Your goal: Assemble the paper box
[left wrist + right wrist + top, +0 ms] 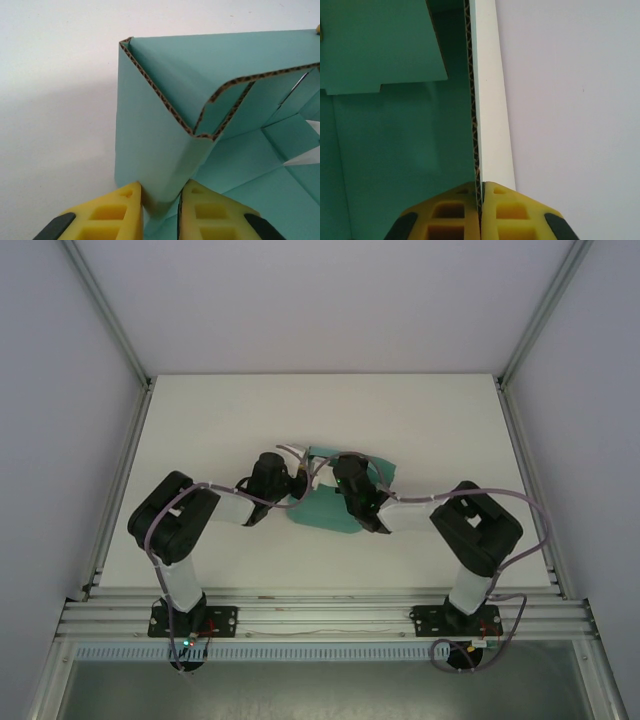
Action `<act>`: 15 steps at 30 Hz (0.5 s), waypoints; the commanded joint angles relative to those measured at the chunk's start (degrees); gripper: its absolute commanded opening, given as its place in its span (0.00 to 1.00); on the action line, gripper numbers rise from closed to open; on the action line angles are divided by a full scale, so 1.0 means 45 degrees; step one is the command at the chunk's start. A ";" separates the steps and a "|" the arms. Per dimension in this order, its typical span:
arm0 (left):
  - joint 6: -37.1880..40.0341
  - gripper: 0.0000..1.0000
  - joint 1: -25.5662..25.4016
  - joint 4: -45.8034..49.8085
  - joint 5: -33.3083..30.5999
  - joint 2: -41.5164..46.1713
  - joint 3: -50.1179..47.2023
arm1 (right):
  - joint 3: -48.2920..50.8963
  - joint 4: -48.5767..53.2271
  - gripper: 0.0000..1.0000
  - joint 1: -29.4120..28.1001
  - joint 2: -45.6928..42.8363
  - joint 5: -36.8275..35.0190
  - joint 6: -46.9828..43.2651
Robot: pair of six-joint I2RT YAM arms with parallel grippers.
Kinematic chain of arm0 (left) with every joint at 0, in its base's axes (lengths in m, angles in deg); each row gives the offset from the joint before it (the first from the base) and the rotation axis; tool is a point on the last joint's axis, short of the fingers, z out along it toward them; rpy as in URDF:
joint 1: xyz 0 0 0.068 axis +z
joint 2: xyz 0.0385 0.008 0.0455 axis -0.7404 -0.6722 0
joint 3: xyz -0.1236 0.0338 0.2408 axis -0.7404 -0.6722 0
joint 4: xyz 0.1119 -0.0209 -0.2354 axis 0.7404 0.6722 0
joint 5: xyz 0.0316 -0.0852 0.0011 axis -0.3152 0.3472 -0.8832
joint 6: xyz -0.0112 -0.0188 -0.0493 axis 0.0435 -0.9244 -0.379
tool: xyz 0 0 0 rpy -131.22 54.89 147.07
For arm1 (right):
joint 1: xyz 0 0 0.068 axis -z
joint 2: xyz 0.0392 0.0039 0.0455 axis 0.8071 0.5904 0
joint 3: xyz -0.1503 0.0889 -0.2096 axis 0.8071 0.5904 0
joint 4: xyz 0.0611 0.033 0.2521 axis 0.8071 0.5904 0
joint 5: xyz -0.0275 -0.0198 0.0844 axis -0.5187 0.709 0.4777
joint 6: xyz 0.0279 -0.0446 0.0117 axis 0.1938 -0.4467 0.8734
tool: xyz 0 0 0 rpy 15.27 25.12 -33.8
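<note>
While the paper box lies part-folded near the middle of the white table, you have both arms reaching in on it, one from each side. You can see it is teal-green corrugated card, with brown fluting along its cut edges. In your left wrist view, one wall of the box stands upright and folds round a corner, with the flat creased panels spreading to the right behind it. Your left gripper has its yellow fingers closing in on that folded corner, one on each side. In your right wrist view, your right gripper is pinched tight on a thin upright wall, seen edge-on, teal on its left face and pale on its right.
</note>
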 commanded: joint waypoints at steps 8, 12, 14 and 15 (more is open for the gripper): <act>0.0458 0.16 0.0007 -0.1054 -0.0475 -0.0105 -0.0275 | -0.0247 0.2354 0.17 0.0025 -0.0556 -0.0007 0.0927; 0.0507 0.15 0.0010 -0.1147 -0.0677 -0.0142 -0.0351 | -0.0266 0.2358 0.23 0.0137 -0.0838 -0.0449 0.1014; 0.0556 0.12 -0.0023 -0.1129 -0.0833 -0.0163 -0.0389 | -0.0281 0.2430 0.28 0.0139 -0.1145 -0.0498 0.1418; 0.0622 0.12 -0.0044 -0.1213 -0.0938 -0.0182 -0.0460 | -0.0305 0.2758 0.35 0.0149 -0.1443 -0.0262 0.1820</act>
